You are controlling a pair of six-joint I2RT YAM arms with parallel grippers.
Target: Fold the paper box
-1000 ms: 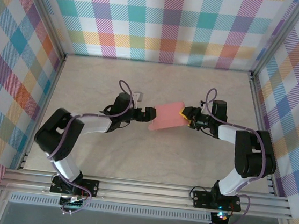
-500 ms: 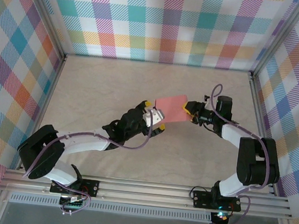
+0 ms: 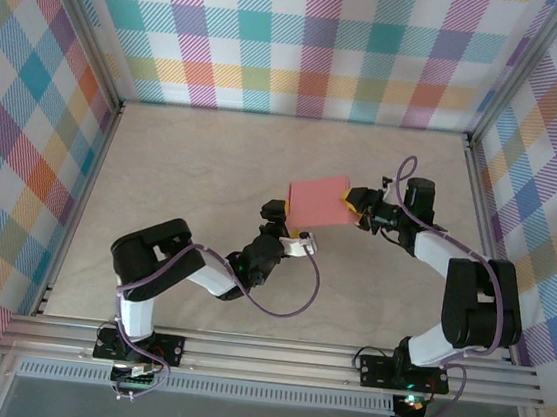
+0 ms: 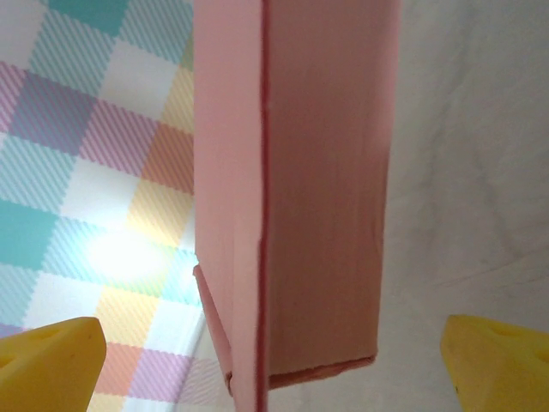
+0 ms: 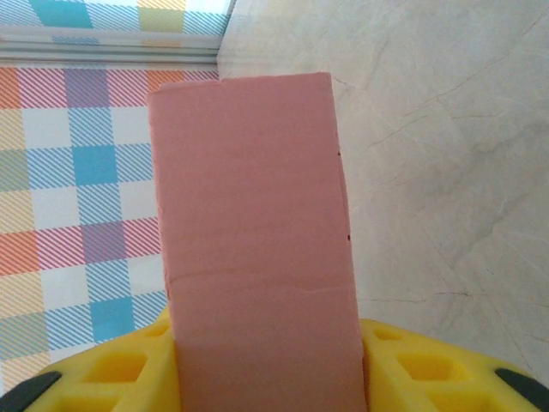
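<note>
Checked walls [image 3: 308, 41] in pastel plaid close the scene at the top, left and right of the overhead frame. Inside them lies the table [image 3: 184, 157], a pale marbled surface that takes up the middle of that frame. A rail of aluminium frame [image 3: 272, 354] runs along the bottom, and both of my bases are bolted to it.

My left arm [image 3: 166, 266] bends from lower left toward the centre of the frame. My right arm [image 3: 469, 301] rises along the right side and reaches in leftward.

The paper box [image 3: 318, 201] sits just above the centre of the overhead frame, between my two wrists. It is salmon-pink and folded into a flat rectangular body. In the left wrist view it [image 4: 317, 189] hangs down the middle of the picture, with a fold line separating a narrow face from a wider one, and a tucked flap shows at its lower left end. In the right wrist view it [image 5: 257, 240] stands up the centre as one broad face with a faint crease across its lower third. No edge of it touches the table.

My right jaws are clamped on the right-hand end of the paper box, whose face rises from between the yellow pads [image 5: 420, 369] at the bottom of that view.

My left jaws are spread fully wide and hold nothing. Their yellow fingertips [image 4: 47, 365] sit in the bottom corners of the left wrist view, with the box's end between them and well apart from each.
</note>
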